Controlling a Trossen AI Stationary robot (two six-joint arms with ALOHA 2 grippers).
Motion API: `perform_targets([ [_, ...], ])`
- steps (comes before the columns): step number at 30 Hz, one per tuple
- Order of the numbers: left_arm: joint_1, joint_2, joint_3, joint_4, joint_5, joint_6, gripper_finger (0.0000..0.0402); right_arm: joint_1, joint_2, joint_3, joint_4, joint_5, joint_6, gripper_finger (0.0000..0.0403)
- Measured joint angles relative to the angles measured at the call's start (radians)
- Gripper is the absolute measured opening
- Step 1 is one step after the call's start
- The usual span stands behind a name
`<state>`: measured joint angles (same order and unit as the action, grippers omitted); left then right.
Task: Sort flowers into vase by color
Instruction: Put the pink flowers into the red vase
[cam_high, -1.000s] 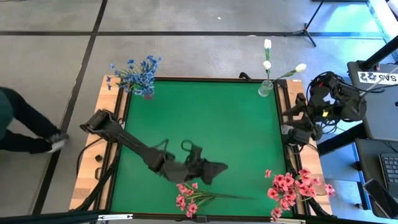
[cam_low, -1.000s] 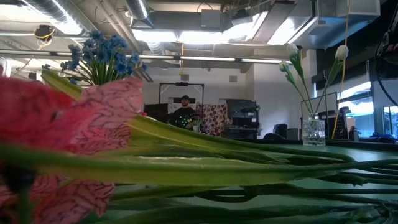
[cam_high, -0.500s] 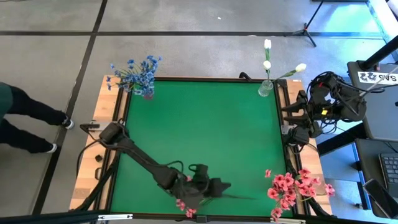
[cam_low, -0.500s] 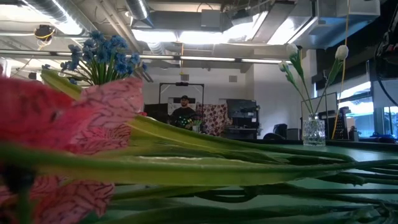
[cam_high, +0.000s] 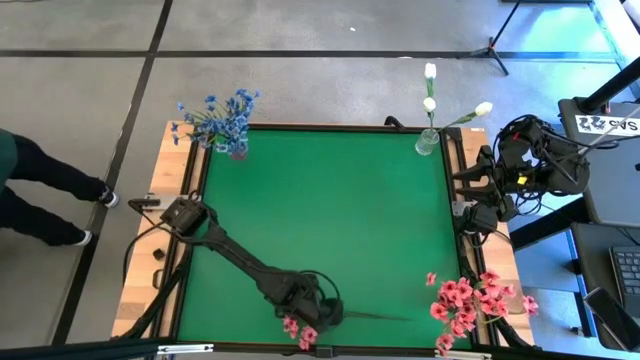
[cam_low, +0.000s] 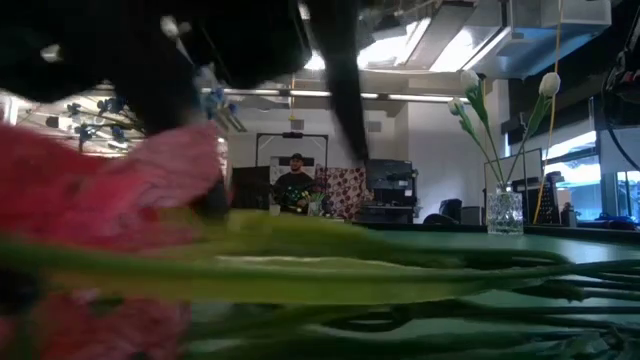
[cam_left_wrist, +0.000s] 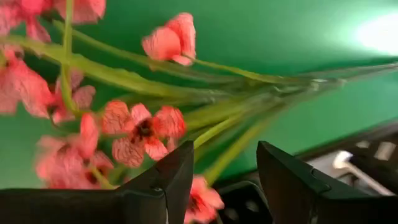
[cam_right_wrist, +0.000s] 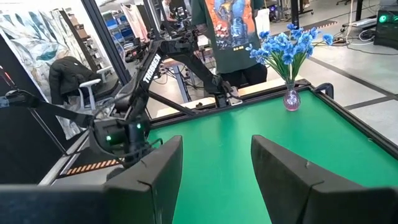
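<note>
A pink flower spray (cam_high: 303, 328) lies flat on the green table (cam_high: 330, 200) by the near edge, its green stem (cam_high: 385, 317) pointing toward the right. My left gripper (cam_high: 318, 312) hangs over it, pointing steeply down and open. In the left wrist view, blooms (cam_left_wrist: 140, 130) and stems (cam_left_wrist: 236, 140) show in and beyond the gap of my left gripper (cam_left_wrist: 225, 152). Whether the fingers touch the spray, I cannot tell. My right gripper (cam_right_wrist: 216, 146) waits open, raised at the table's right edge (cam_high: 470, 190).
Blue flowers (cam_high: 222, 118) stand in a vase at the far left corner, white buds (cam_high: 430, 105) in a glass vase (cam_high: 427, 142) at the far right, and pink blooms (cam_high: 468, 303) at the near right. A person's legs (cam_high: 35, 205) show beside the table's left.
My left gripper has sunk toward the table's near edge and tipped from nearly level to steeply down, ending over the pink spray, which has stayed where it lay. In the low view its dark shape has come in from above. The person at the left has stepped along.
</note>
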<state>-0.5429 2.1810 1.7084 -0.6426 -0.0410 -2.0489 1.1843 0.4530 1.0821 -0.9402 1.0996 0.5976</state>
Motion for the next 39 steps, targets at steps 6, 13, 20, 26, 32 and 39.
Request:
perform_targets([
  [6,0.057,0.042,-0.004,-0.055,-0.005,0.102,0.0169,0.000,0.000,0.000,-0.006,0.000,-0.005,0.0191],
  [13,0.240,0.002,-0.004,-0.090,-0.183,0.370,0.0169,0.000,0.000,0.000,-0.005,0.007,-0.015,0.0191],
  [20,0.305,-0.071,-0.004,-0.101,-0.265,0.215,0.0169,0.000,0.000,0.000,-0.006,-0.099,0.024,0.0191],
  [26,0.173,-0.071,-0.004,-0.075,-0.317,-0.051,0.0169,0.000,0.001,0.000,-0.019,-0.150,0.062,0.0191],
  [32,0.098,-0.045,-0.004,-0.169,-0.369,-0.277,0.0169,0.000,0.001,0.000,-0.067,-0.068,0.059,0.0191],
  [39,0.151,0.056,-0.004,0.001,-0.381,-0.298,0.0169,0.000,0.001,0.000,-0.057,0.013,0.026,0.0191],
])
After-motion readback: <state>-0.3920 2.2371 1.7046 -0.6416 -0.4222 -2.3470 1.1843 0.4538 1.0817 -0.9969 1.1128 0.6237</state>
